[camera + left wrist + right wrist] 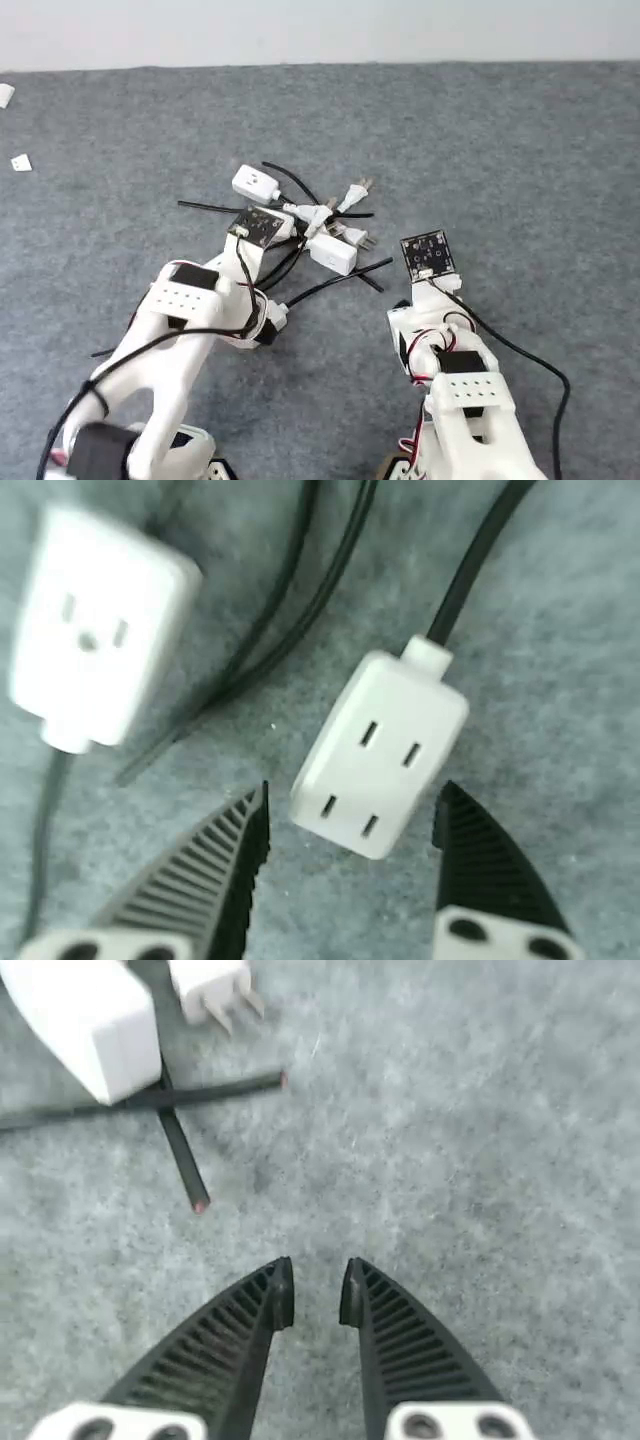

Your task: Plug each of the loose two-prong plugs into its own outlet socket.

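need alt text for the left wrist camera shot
The left gripper, open, has its black fingers either side of a white two-socket outlet block on a black cord, lying on grey carpet. A second white outlet block and more black cords lie beyond it.

It looked like a robotics lab bench rather than a home: a table covered in grey felt [520,150] stood against a bare white wall [320,30]. A white plastic arm [180,330] sat beside a second arm [460,395] — exposed wiring [436,335], a bare circuit board [427,256]. Short cut-off cords [330,283] lay about.
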